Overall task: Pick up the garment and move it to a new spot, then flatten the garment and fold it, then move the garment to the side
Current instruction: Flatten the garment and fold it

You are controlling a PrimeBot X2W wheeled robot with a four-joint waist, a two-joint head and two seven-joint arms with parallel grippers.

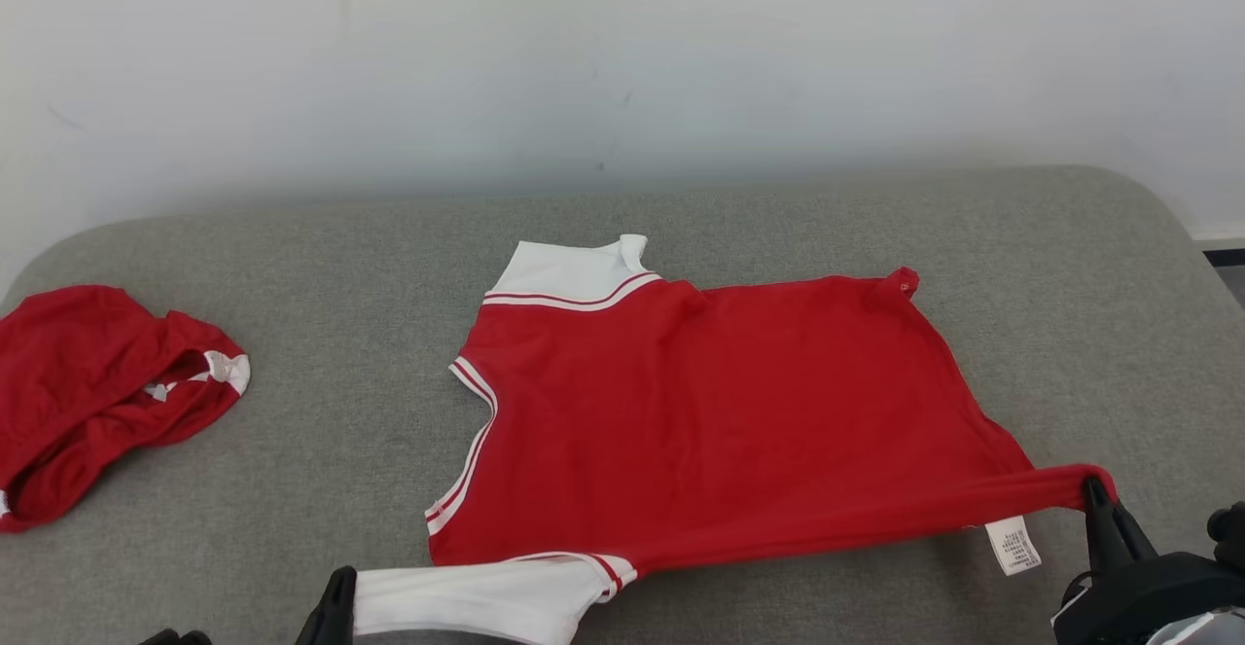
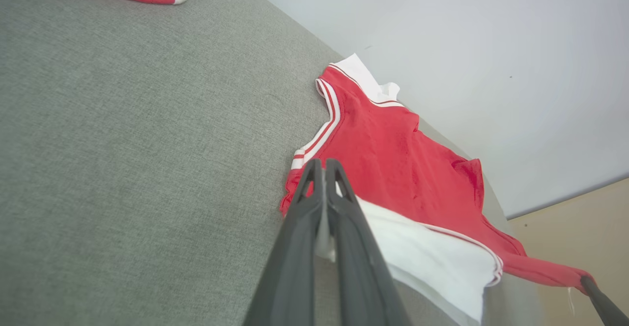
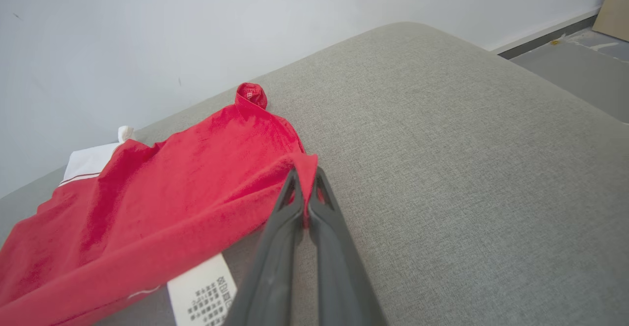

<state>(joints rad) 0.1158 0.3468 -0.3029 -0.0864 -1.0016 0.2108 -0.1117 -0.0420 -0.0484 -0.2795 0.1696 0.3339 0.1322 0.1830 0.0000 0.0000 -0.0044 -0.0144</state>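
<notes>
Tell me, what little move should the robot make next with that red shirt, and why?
Probably lift both grippers together and carry the near edge toward the wall. The left gripper pinches the white sleeve, the right gripper the red hem corner, and the shirt lies mostly flat.

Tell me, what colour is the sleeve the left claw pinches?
White sleeve, edged with a red stripe; the left wrist view shows it best.
</notes>
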